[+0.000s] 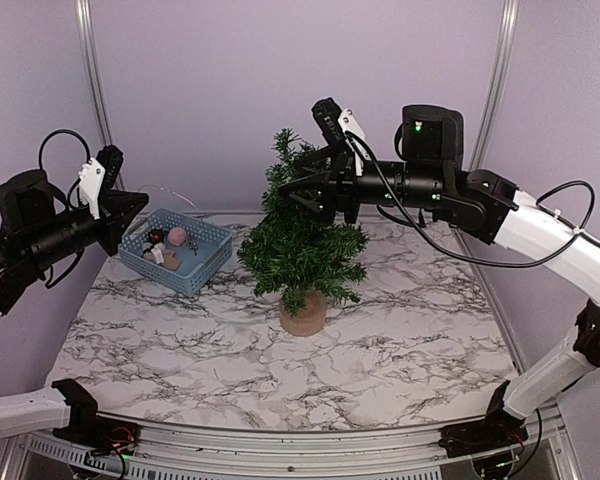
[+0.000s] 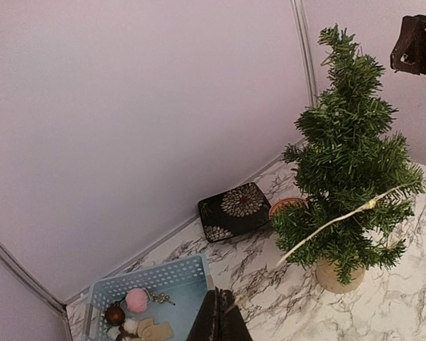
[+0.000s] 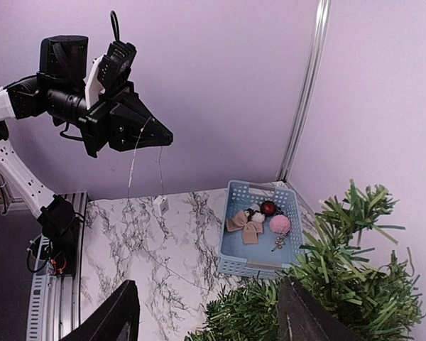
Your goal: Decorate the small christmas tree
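- From the top external view, we see the small christmas tree (image 1: 302,240) standing upright on its stump base (image 1: 303,314) near the middle of the marble table (image 1: 180,350). The right gripper (image 1: 292,192) is at the tree's upper branches, its fingers among the needles. The left gripper (image 1: 138,206) hangs above the left end of a blue basket (image 1: 170,275), which sits well left of the tree.
- In the left wrist view, the left gripper (image 2: 220,321) has its fingers pressed together on a wire light string (image 2: 334,224). The string runs up from them and hangs in the air in front of the lower branches of the small christmas tree (image 2: 348,163). The blue basket (image 2: 149,273) holds a pink pompom (image 2: 136,300), a red ball (image 2: 114,315) and a tan bow (image 2: 153,330). A black plate (image 2: 234,209) with a flower pattern lies by the back wall, left of the tree.
- In the right wrist view, the right gripper (image 3: 207,284) has its fingers (image 3: 124,312) spread wide, and we see nothing held between them. Branches of the small christmas tree (image 3: 341,284) fill the lower right. Across the table the left gripper (image 3: 160,135) is pinched closed, and strands of the wire light string (image 3: 161,177) dangle from it.
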You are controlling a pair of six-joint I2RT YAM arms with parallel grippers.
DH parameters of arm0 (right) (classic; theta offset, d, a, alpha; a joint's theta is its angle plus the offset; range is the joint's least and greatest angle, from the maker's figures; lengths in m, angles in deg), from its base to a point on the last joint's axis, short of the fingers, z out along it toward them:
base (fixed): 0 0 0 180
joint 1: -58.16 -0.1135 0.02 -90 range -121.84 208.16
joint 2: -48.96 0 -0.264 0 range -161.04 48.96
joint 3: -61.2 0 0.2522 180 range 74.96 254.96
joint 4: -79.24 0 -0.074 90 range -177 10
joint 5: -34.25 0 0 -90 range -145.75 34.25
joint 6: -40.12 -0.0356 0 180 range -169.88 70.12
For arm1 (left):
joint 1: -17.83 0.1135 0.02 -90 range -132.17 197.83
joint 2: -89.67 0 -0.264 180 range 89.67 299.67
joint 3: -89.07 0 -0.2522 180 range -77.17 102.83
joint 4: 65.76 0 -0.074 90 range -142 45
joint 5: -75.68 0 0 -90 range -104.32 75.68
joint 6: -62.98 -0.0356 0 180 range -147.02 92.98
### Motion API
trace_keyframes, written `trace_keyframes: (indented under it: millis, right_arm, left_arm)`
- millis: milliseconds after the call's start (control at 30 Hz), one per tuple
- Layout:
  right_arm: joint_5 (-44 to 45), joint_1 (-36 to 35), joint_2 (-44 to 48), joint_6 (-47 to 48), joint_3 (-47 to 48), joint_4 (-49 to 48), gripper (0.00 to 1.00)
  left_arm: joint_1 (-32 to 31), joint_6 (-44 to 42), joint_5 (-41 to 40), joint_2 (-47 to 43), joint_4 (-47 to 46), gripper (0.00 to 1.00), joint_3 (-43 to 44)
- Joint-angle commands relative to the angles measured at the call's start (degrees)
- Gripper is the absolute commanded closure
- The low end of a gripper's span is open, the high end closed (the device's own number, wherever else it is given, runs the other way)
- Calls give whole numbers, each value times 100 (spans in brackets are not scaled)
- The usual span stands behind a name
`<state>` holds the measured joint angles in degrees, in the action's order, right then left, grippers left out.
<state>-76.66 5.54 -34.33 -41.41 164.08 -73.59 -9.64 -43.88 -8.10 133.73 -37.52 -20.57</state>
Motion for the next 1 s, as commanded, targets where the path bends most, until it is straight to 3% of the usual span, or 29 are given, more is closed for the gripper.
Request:
trace_keyframes:
  millis: [0, 200, 333, 400, 733, 967]
  right_arm:
    - [24, -40, 230, 36, 94, 97, 35]
    - [-60, -34, 401, -38, 19, 120, 35]
    - [-328, -43, 451, -176, -114, 88, 23]
    - [-415, -40, 461, -275, -186, 29, 22]
    - [-1123, -66, 260, -811, -344, -564, 29]
    - [-984, -244, -16, -1063, -295, -583, 32]
  left_arm:
    - [-477, -357, 89, 514, -327, 100, 448]
    - [-1299, -792, -497, 1236, -525, 100, 1063]
    - [-1708, -984, -1015, 1759, -653, 100, 1541]
    - [-1846, -1025, -1104, 1952, -742, 100, 1725]
    - [-2529, -1449, -1786, 2688, -901, 100, 2214]
    - [-2700, -1437, -1954, 2828, -1081, 100, 2259]
